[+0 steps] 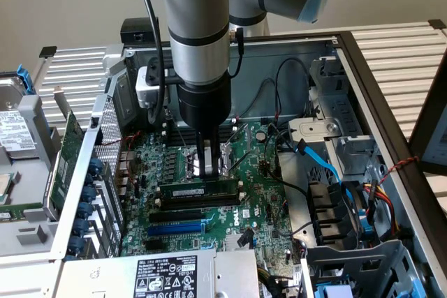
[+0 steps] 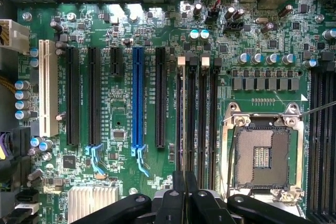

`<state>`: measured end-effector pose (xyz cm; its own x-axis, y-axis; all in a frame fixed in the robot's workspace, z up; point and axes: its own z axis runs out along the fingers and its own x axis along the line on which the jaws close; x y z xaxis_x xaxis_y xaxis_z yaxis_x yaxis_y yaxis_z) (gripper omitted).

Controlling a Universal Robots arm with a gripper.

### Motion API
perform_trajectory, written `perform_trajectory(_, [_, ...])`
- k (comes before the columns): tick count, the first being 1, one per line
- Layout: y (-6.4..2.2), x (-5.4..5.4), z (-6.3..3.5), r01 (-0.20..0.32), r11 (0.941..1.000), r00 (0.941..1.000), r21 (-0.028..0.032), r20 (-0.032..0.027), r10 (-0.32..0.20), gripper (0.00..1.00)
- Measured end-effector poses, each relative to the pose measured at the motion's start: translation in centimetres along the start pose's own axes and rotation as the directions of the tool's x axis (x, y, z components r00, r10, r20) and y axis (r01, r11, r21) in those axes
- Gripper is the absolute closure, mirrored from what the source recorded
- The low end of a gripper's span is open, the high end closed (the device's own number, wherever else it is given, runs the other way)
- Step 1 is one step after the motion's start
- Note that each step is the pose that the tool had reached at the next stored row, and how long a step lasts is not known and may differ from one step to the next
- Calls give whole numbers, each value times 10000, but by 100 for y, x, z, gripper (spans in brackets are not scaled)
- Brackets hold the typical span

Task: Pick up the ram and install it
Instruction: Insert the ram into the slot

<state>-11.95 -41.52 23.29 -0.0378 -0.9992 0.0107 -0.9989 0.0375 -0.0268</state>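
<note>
Ram [image 1: 199, 191] stood on edge near the middle of the board [image 1: 269, 200], long axis running across the exterior view. Gripper [image 1: 212, 171] hung directly above its middle, jaws pinched narrow; whether they gripped its top edge was unclear.

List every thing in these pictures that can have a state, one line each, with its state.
computer case: open, side panel off
ram: upright on edge among the memory slots; full seating unclear
gripper: shut, tips close above the ram; contact unclear
processor socket: uncovered, no cooler
blue slot: empty
</note>
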Motion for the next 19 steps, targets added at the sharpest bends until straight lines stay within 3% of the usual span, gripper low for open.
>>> perform_trajectory(12, [0, 17, 9, -45, 10000, 10000, 1, 11, 45, 88])
perform_trajectory(19, [0, 15, 18, -46, 10000, 10000, -1, 46, 46, 88])
